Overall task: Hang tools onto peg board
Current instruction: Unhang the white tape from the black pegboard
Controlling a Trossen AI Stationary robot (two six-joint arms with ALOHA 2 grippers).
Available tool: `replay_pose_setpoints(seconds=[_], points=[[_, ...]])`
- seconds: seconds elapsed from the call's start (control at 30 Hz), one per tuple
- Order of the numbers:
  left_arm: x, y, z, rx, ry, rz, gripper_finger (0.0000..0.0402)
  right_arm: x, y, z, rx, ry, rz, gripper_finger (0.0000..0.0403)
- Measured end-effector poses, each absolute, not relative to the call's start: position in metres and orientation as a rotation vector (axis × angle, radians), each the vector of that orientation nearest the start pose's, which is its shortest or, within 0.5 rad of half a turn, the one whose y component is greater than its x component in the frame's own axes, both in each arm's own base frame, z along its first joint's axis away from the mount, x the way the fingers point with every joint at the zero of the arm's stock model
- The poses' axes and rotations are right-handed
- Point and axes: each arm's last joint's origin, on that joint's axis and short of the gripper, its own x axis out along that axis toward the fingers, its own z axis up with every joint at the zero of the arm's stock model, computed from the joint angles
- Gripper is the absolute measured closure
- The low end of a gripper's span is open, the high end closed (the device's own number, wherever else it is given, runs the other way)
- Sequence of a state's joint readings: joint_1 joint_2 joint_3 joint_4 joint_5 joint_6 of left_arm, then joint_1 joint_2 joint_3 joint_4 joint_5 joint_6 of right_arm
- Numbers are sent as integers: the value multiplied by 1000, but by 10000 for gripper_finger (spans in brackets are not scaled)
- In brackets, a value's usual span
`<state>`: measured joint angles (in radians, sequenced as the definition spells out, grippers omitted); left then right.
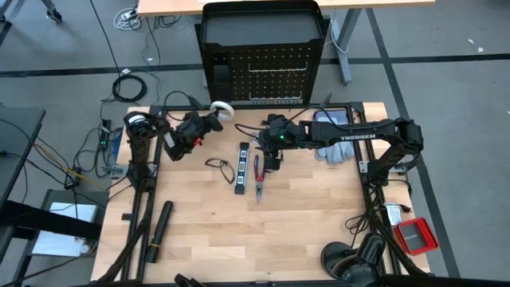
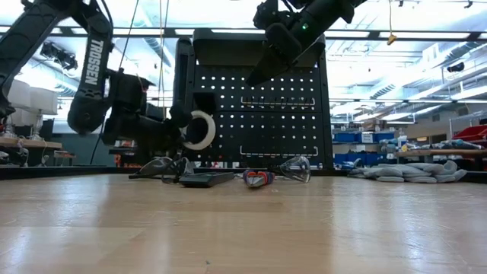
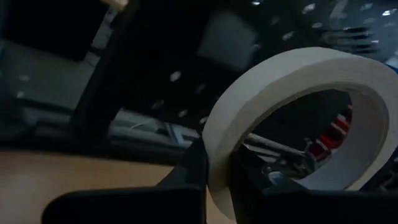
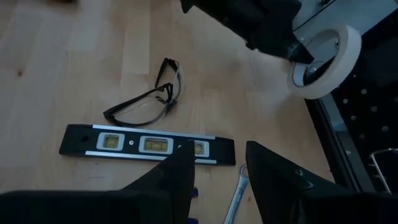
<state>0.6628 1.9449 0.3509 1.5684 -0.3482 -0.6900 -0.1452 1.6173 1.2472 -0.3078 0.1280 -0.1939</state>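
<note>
The black peg board (image 1: 275, 76) stands upright at the table's far edge, and it also shows in the low view (image 2: 289, 114). My left gripper (image 1: 213, 117) is shut on the white tape ring (image 1: 221, 110), close in front of the board's left part. My right gripper (image 4: 217, 168) is open and empty. It hovers above the black strip with white squares (image 4: 146, 144), a silver wrench (image 4: 235, 198) and one pair of black-framed glasses (image 4: 152, 96). The red-and-blue pliers (image 1: 257, 177) lie flat on the table. A second pair of glasses (image 2: 297, 167) lies near them. My left gripper holds the tape ring by its band (image 3: 219, 163), on the ring's lower near part, with one finger outside the ring and one inside its hole. The fingers come about level from the table's left side. The ring stands on edge, lifted clear of the table (image 2: 199, 131).
A long black cylinder (image 1: 159, 229) lies near the table's left front. Grey gloves (image 1: 335, 151) lie at the far right, under my right arm. A red box (image 1: 414, 235) sits off the table at the right. The near middle of the wooden table (image 1: 263, 239) is bare.
</note>
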Motion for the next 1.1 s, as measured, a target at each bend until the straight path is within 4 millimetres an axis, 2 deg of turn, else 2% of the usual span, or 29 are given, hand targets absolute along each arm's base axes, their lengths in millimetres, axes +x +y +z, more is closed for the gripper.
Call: replay_pose_setpoints(seconds=[0.2,0.4,0.53,0.83,1.0,1.1], points=[[196,154,116,-517,-290,941,368,353,-55,274,-171,709,-198,251],[180,130,112,-533,-120,896,368,353,-55,273,-172,712,-197,251],[169,116,113,-523,-115,922,368,353,-55,274,-172,706,-198,251],[165,108,117,-486,-108,928,366,353,-55,274,-169,702,-199,251],[168,102,111,-408,5,902,365,354,-50,273,-196,690,-78,251],[168,100,104,-393,92,879,360,354,-48,266,-190,665,-30,251]])
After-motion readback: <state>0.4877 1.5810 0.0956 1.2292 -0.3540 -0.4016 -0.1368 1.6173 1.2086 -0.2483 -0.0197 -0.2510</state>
